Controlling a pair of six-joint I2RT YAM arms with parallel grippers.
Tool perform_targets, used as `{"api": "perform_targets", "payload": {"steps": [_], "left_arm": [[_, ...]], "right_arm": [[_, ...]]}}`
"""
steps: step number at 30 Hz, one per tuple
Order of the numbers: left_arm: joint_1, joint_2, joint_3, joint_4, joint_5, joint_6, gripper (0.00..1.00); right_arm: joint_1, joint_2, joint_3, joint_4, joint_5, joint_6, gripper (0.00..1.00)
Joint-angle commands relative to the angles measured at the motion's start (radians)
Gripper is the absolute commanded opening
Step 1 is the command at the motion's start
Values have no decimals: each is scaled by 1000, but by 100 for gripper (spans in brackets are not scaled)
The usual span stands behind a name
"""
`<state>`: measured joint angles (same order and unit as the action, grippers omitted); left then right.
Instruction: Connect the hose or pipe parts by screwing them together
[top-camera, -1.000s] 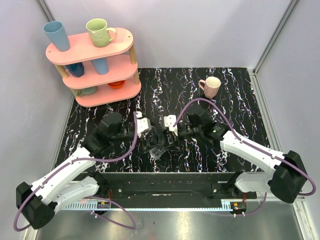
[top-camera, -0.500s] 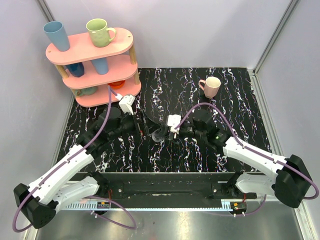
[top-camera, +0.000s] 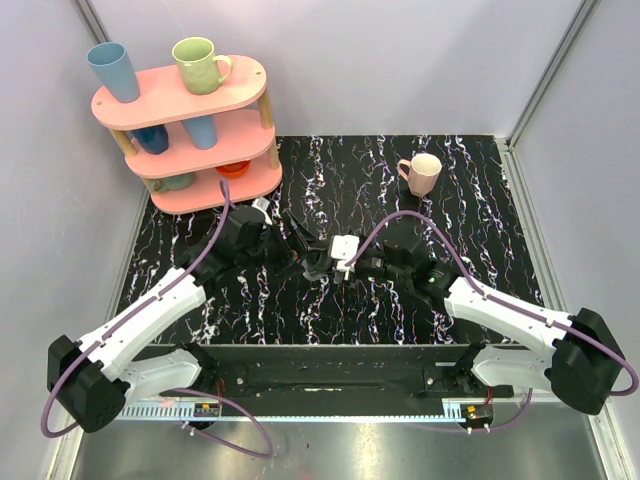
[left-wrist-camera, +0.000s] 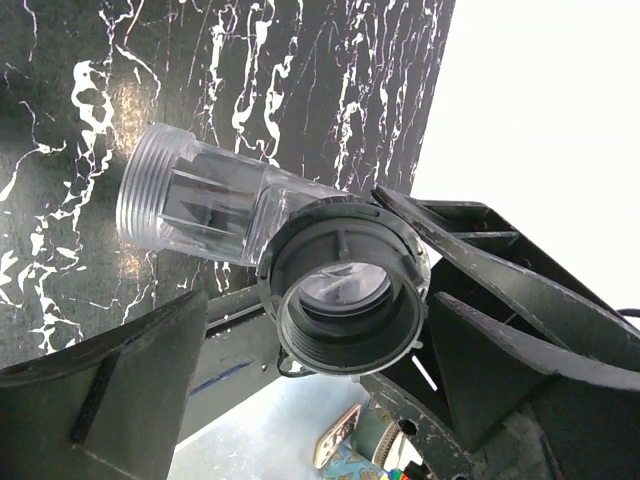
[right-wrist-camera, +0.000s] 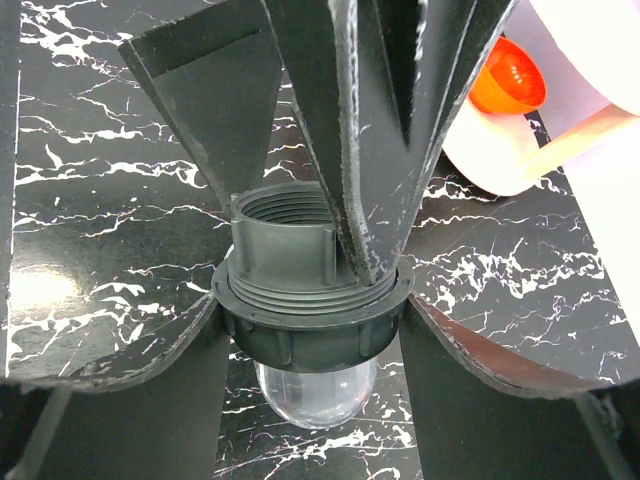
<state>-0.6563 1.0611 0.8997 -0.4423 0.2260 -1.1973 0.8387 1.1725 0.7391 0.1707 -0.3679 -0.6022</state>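
Note:
The hose or pipe parts (top-camera: 314, 264) hang above the table's middle: a translucent tube (left-wrist-camera: 195, 200) with a threaded free end, and a dark ring fitting (left-wrist-camera: 345, 290) seated on its other end. In the right wrist view my right gripper (right-wrist-camera: 312, 335) is shut on the ring fitting (right-wrist-camera: 310, 320), one finger on each flank, with the clear tube (right-wrist-camera: 312, 392) hanging below. My left gripper (top-camera: 298, 242) is open. Its fingers (left-wrist-camera: 110, 400) stand wide on either side of the fitting's threaded collar (right-wrist-camera: 285, 245), and one of them crosses the collar's right side.
A pink mug (top-camera: 423, 172) stands at the back right. At the back left is a pink three-tier shelf (top-camera: 245, 95) with cups and an orange bowl (right-wrist-camera: 508, 82), close behind the left gripper. Purple cables (top-camera: 400, 215) arch over both arms.
The right gripper lifted the joined parts up and away from the near edge. The left gripper drew back toward the shelf, then swung in again around the fitting, its jaws narrowing slightly.

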Motion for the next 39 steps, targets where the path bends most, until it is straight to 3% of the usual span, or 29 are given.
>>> {"api": "perform_targets", "payload": {"steps": [1,3,7,8,14,16,21,24,25,27,29,30,31,32,34,35,36,37,38,39], "left_arm": [[6,13,53,4,-7,-59,90],[6,13,47,17,-5,-50,84],[6,10,39,27,-5,1,54],[6,13,39,28,-2,42,39],[6,19,35,109,27,305,7],[6,7,6,210,80,391,1],[6,-70,-110,437,179,689,0],[6,-101,-183,583,310,911,0],[6,-114,-209,621,437,988,0],[4,-122,-211,581,652,1316,0],[4,-115,-194,499,690,1512,0],[4,-102,-177,458,725,1568,2],[4,-90,-126,335,740,1632,18],[4,-61,-99,273,748,1736,23],[6,-46,-58,211,705,1760,33],[6,-52,-56,221,688,1731,51],[6,-61,-62,244,634,1696,54],[6,-75,-82,316,598,1647,64],[6,-87,-91,350,566,1560,98],[6,-117,-97,367,535,1535,99]], "right_arm": [[19,-19,17,50,27,-31,0],[20,-17,17,44,27,-30,0],[19,-16,31,21,18,-22,0],[19,-11,37,0,8,-19,0],[19,36,112,-69,-84,41,0],[11,55,143,-85,-127,65,0],[-29,88,200,-138,-324,110,0],[-49,96,220,-165,-428,122,0],[-52,99,226,-165,-480,122,0],[-55,113,243,-224,-525,119,0],[-55,119,247,-252,-572,111,0],[-55,119,246,-257,-580,111,0],[-55,116,243,-260,-577,111,0],[-56,115,232,-260,-572,110,0],[-55,99,220,-258,-550,102,0],[-55,93,207,-258,-540,101,0],[-55,81,203,-258,-528,99,0],[-55,75,197,-260,-499,96,0],[-55,72,189,-260,-487,94,0],[-56,62,186,-263,-474,90,0]]}}
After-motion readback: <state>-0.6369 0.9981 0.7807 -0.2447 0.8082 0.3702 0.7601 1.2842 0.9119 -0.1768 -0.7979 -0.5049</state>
